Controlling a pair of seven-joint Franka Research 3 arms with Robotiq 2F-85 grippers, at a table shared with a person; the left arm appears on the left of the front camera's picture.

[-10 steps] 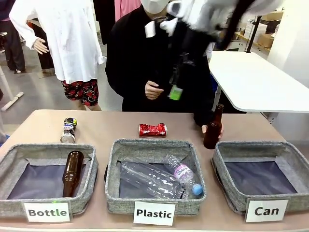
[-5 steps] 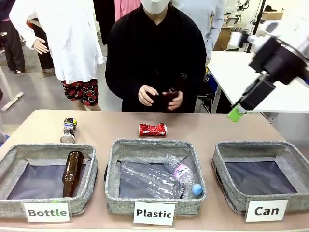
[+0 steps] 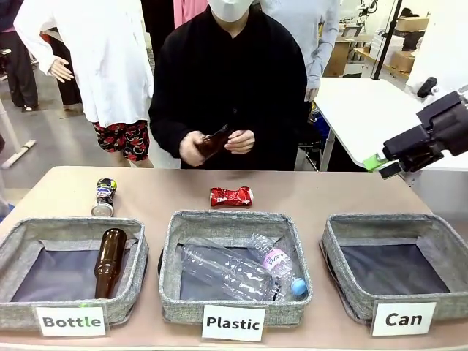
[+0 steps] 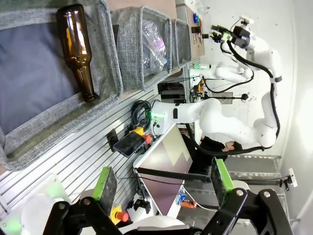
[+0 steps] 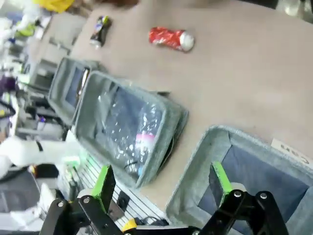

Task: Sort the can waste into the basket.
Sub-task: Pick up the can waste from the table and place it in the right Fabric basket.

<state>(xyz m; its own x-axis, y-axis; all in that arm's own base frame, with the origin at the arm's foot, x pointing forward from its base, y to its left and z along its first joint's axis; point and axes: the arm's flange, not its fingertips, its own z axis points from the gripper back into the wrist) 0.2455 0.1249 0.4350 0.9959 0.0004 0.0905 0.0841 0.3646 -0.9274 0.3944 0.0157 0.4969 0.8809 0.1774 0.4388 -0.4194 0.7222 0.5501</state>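
Right wrist view, claw: the right gripper (image 5: 162,182) stood spread wide, with nothing between its green pads.
Right gripper, place: seen from the front it (image 3: 382,162) hung in the air above and behind the far right corner of the rectangular grey woven-fabric basket labelled "Can" (image 3: 395,222), touching nothing.
Basket: its dark lining lay bare, with no can inside.
Red can: the shiny red crushed drink can (image 3: 231,196) lay on the table beyond the basket's far left corner and well to its left; its long axis ran roughly parallel to the basket's labelled front.
Dark can: the dark crushed drink can with silver ends (image 3: 104,196) lay farther left again, well apart from the basket, and its long axis looked crosswise to the red one's.
Left gripper: the left gripper (image 4: 164,180) was also spread wide and empty, well apart from the basket.
Nearer arm: probably the right, for the red can; the reach would go left and down, with the fingers closing across the can's short width.
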